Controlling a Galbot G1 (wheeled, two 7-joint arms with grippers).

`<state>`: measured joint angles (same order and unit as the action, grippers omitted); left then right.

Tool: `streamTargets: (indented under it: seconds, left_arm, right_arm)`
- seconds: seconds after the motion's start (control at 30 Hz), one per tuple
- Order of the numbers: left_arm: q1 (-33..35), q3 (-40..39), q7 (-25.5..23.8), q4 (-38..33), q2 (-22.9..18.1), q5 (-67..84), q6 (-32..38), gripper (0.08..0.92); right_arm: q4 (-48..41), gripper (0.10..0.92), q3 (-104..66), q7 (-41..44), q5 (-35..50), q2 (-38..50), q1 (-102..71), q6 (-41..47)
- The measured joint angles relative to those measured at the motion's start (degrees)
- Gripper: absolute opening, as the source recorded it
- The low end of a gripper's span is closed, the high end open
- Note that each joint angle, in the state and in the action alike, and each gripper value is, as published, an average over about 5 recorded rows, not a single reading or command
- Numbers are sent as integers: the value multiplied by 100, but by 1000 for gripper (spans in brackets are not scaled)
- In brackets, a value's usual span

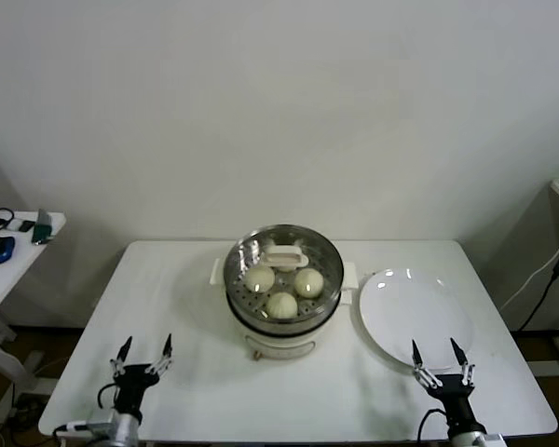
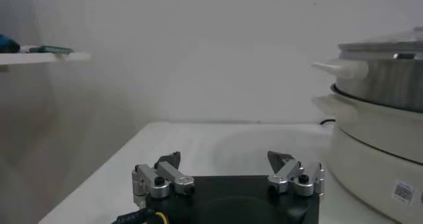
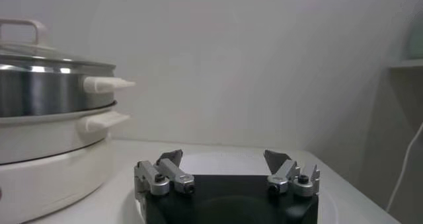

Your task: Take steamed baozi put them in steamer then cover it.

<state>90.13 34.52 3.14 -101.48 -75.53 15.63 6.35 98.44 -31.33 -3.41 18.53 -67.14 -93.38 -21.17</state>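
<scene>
Both grippers, left gripper (image 1: pixel 143 357) lower left and right gripper (image 1: pixel 441 359) lower right, are sitting spread and empty, because your cream-white baozi (image 1: pixel 281 304) are resting mid-frame inside the shiny steel steamer (image 1: pixel 247 321) under its clear glass cover (image 1: pixel 283 250)

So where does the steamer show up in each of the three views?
Head view: steamer at table centre, glass cover on it, three baozi visible inside.
Left wrist view: at the picture's right edge, cut off.
Right wrist view: at the picture's left edge, cover handle visible on top.
Shared landmark: its white side tabs.
</scene>
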Motion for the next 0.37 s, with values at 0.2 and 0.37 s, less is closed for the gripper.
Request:
streamTargets:
  seconds: [0.2, 0.37]
  left_arm:
    - [98, -5, -46, -55, 4, 68, 101, 823]
    - [141, -5, -84, -99, 14, 84, 157, 823]
  right_arm:
    - [17, 823, -20, 2, 16, 7, -25, -26]
    - [31, 823, -32, 14, 51, 15, -36, -45]
